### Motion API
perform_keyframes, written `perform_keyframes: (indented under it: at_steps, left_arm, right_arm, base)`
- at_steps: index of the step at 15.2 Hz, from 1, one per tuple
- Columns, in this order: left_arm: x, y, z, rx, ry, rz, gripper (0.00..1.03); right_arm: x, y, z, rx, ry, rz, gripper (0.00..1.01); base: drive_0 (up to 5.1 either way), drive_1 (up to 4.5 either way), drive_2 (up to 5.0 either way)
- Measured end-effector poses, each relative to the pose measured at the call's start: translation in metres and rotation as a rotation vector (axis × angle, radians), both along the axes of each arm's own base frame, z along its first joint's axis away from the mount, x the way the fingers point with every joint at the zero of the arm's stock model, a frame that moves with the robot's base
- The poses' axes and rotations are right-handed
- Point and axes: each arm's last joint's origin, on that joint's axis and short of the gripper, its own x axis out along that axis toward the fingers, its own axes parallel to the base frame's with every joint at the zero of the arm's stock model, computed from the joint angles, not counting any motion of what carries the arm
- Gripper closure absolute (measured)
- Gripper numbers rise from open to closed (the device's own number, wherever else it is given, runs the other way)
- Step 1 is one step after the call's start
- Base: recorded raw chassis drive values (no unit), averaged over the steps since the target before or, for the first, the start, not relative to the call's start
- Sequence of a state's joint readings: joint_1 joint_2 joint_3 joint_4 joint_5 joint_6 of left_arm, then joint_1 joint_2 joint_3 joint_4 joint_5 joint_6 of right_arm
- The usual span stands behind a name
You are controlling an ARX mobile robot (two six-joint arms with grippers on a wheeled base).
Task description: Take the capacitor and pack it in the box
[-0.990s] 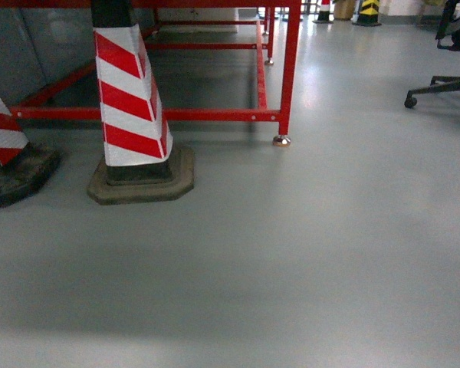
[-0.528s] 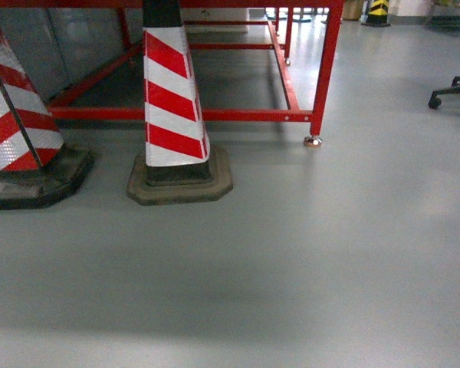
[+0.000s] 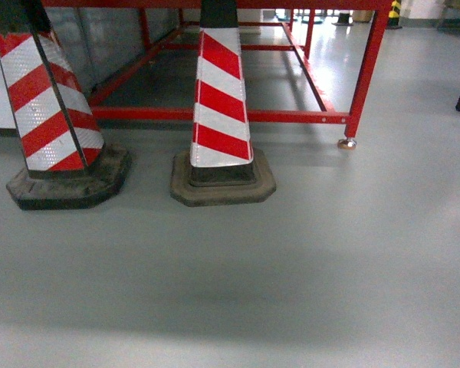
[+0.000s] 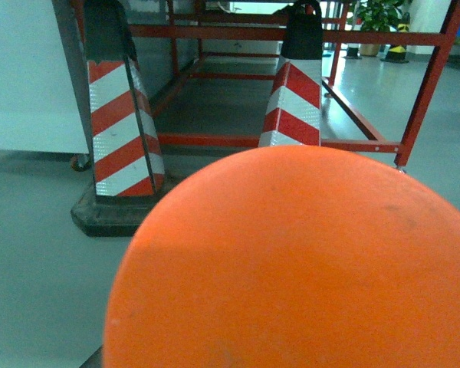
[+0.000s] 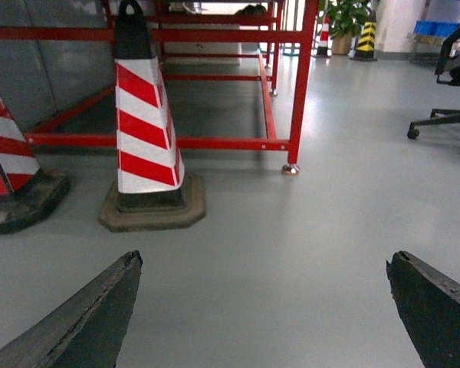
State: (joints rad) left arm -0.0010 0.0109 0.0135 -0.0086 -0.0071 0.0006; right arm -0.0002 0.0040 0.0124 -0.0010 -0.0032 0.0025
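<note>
The capacitor (image 4: 291,261) fills the lower part of the left wrist view as a big round orange end, held right in front of the camera above the floor. It hides the left gripper's fingers, apart from a dark sliver at the bottom left. In the right wrist view my right gripper (image 5: 264,259) is open, with its two dark fingertips (image 5: 100,314) far apart over bare grey floor and nothing between them. The box is out of view. Neither gripper shows in the head view.
Two red-and-white striped cones (image 3: 50,107) (image 3: 221,115) stand on dark bases in front of a red metal frame (image 3: 291,116). The frame's foot (image 3: 346,142) rests on the grey floor. An office chair base (image 5: 445,115) is at the right.
The head view has swung left. The cones and the red frame have slid to the right in the picture, and the left cone has come further into view.
</note>
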Motion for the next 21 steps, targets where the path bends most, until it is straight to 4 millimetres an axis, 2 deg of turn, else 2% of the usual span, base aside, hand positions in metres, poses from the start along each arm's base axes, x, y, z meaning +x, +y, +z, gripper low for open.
perform_keyframes:
  at_steps: [6,18,21]
  left_arm:
    - [0.0,-0.0001,0.0002,0.0,-0.002,-0.005,0.6]
    - [0.0,-0.0002,0.0003,0.0,-0.003,-0.006,0.6]
    - [0.0,-0.0002,0.0004,0.0,-0.004,-0.007,0.6]
  right_arm:
    - [0.0,0.0,-0.0003,0.0,0.004,-0.001,0.03]
    - [0.0,-0.0001,-0.0002,0.0,0.003,-0.002,0.03]
    - [0.0,-0.0001,-0.0005,0.0,0.006,-0.003,0.03]
  base:
    - [-5.1,2.34,2.3]
    - [0.0,0.0,0.0]
    - [0.0,3.9,-4.0]
